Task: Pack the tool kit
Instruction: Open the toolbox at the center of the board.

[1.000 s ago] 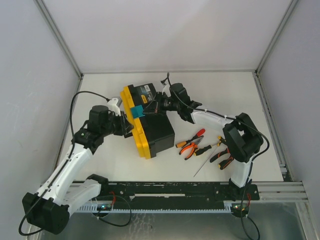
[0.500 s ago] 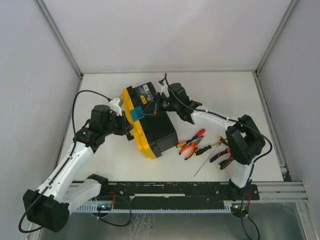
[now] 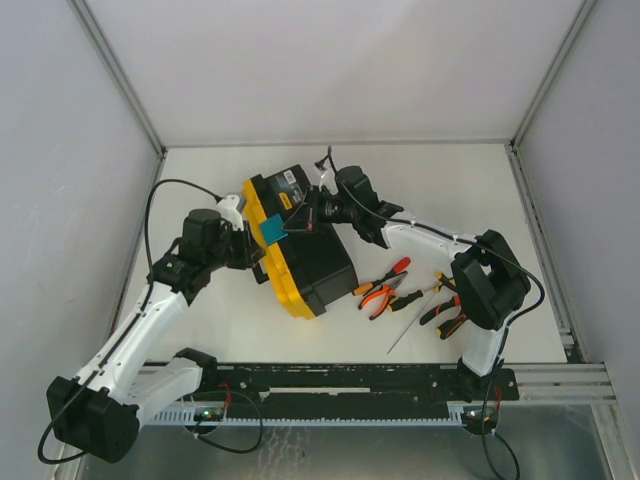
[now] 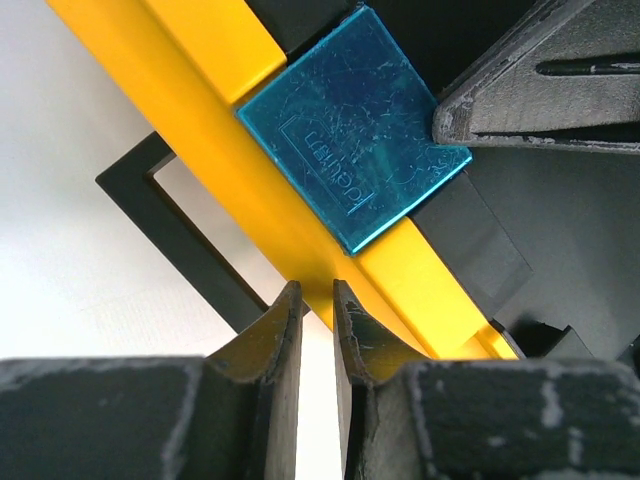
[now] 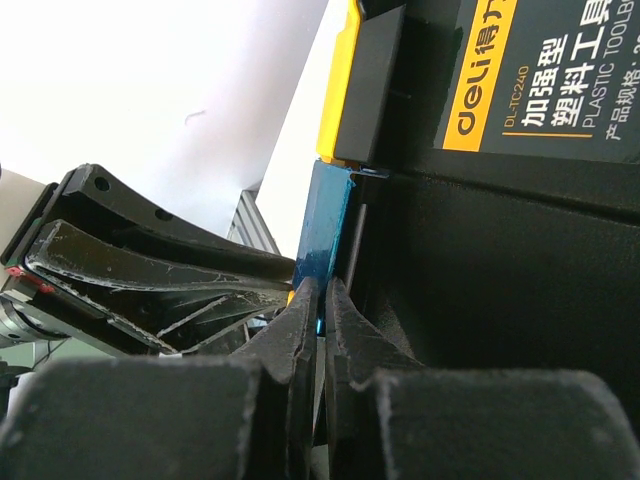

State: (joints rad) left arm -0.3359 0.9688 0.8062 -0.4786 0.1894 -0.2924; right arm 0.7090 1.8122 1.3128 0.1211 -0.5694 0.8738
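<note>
Right gripper [image 5: 322, 287]: jaws pressed together, no usable gap. The tips sit at the lower edge of the teal latch [image 4: 355, 150]. A thin line of teal shows just past them in the right wrist view, and I cannot tell whether any of it is nipped. In the left wrist view the same closed fingers enter from the upper right and touch the latch's corner. Left gripper [image 4: 315, 290]: fingers stand a narrow slot apart, with white table visible through the slot. The tips are up against the edge of the yellow lid [image 4: 200, 60], with the black handle [image 4: 180, 240] just beside the left fingertip. I cannot tell whether the jaws pinch the lid edge or only rest against it. The latch lies flat across the yellow band, with black plastic on its far side. I cannot tell if it is fastened. Toolbox [image 3: 318, 262]: on the table [image 3: 450, 190], left of centre and skewed to the table edges. The yellow band faces the left arm and the black body faces the right. The two grippers are both at the same long side, by the yellow band. An orange printed label [image 5: 520, 60] is on the black face at the far end. Loose tools lie on the table to the right of the box, apart from it. A red-and-orange-handled tool is nearest, with orange-handled pliers [image 3: 376, 296] next to it, a second pair [image 3: 446, 314] is by the right arm's lower link, and a thin-shafted screwdriver [image 3: 412, 322] lies slantwise between them.
</note>
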